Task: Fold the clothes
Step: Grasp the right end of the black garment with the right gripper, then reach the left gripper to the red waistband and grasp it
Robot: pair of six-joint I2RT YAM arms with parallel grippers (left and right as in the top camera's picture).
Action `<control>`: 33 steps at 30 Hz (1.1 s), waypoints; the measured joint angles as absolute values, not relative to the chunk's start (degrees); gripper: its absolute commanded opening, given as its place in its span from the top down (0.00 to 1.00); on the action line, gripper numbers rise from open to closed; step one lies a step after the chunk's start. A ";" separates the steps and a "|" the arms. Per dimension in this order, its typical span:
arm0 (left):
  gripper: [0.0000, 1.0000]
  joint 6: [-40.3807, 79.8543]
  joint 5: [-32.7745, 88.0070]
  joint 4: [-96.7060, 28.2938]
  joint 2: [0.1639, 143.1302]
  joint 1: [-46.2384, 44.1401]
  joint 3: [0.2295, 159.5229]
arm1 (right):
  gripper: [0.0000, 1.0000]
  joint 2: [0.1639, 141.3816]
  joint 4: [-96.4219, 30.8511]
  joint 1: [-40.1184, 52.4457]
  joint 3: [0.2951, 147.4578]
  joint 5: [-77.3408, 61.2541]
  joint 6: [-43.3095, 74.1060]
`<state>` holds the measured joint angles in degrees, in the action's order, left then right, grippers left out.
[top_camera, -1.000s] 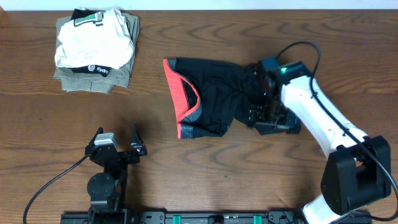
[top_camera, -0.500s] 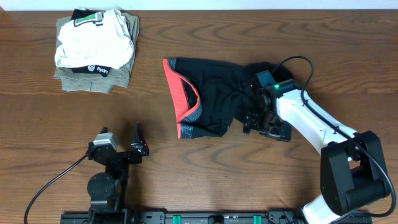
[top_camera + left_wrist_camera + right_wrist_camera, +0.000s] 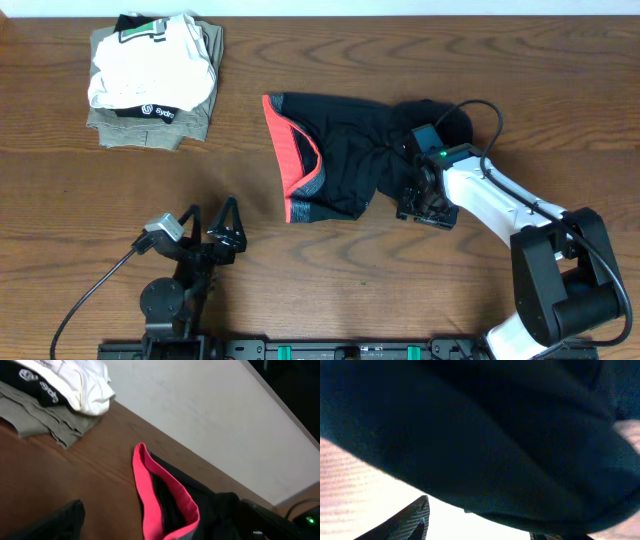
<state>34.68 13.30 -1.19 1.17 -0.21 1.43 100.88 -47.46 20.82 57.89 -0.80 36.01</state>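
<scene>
The pants (image 3: 345, 150) lie bunched in a dark heap on the desk (image 3: 330, 300), right of its middle. Their waistband (image 3: 293, 165) faces left and gapes, showing the bright red lining, with a strip of grey at its near corner. The rest of the cloth is crumpled toward the right, where it runs under the right arm (image 3: 500, 205).

The right claw (image 3: 421, 197) is down at the heap's right edge, pressed into the cloth. In the right wrist view black cloth fills the upper part, with bright desk between two fingertips (image 3: 412, 520) that show only at the bottom edge. Whether the claw grips the cloth or merely straddles it, I cannot tell.

The left claw (image 3: 212, 220) stands wide and holds nothing, over bare wood near the front left, well apart from the pants. Its camera looks across the desk at the red waistband, with a dark finger (image 3: 60, 522) in each lower corner.

A stack (image 3: 150, 80) of folded clothes, white on olive, sits at the far left corner, well apart from the pants.
</scene>
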 measured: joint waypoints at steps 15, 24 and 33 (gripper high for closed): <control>0.02 37.06 22.48 0.34 13.19 -0.21 1.37 | 0.64 100.88 -44.60 20.82 57.89 6.46 35.77; 0.02 32.36 39.94 4.05 17.12 -0.16 1.65 | 0.55 100.88 -44.69 20.82 57.89 6.55 35.77; 0.02 24.62 32.38 -25.87 24.84 -0.60 20.82 | 0.52 100.88 -44.66 20.82 57.87 6.74 35.77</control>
<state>24.62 32.38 -25.87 24.84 -0.60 20.82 100.88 -44.66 20.82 57.87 6.74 35.77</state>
